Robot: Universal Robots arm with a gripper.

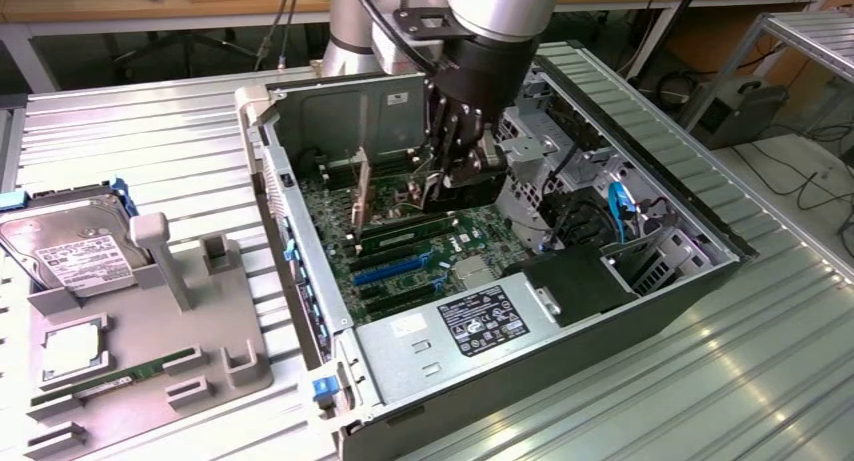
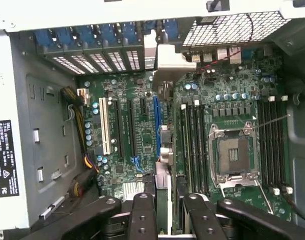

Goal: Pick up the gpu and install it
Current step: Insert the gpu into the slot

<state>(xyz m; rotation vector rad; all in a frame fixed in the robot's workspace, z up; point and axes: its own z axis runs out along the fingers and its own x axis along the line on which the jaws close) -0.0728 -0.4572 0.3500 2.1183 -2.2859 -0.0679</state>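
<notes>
My gripper (image 1: pixel 451 181) reaches down into the open computer case (image 1: pixel 667 161) and is shut on the gpu (image 1: pixel 390 196). The card stands on edge over the green motherboard (image 1: pixel 400 251), its silver bracket (image 1: pixel 358 196) toward the case's rear wall. In the wrist view the gpu (image 2: pixel 164 150) runs edge-on from between the black fingers (image 2: pixel 142 210) toward the rear slot openings, right beside the long blue slot (image 2: pixel 155 122). Its bracket (image 2: pixel 167 60) is still short of the rear slot covers (image 2: pixel 100 60). Whether the card is seated in a slot I cannot tell.
A grey fixture (image 1: pixel 174 321) at the exterior view's left holds a hard drive (image 1: pixel 74 251), a CPU (image 1: pixel 74 346) and a RAM stick (image 1: pixel 120 376). Inside the case are the power supply (image 1: pixel 454 326), drive cage and cables (image 1: pixel 621 206), and the CPU socket (image 2: pixel 235 152).
</notes>
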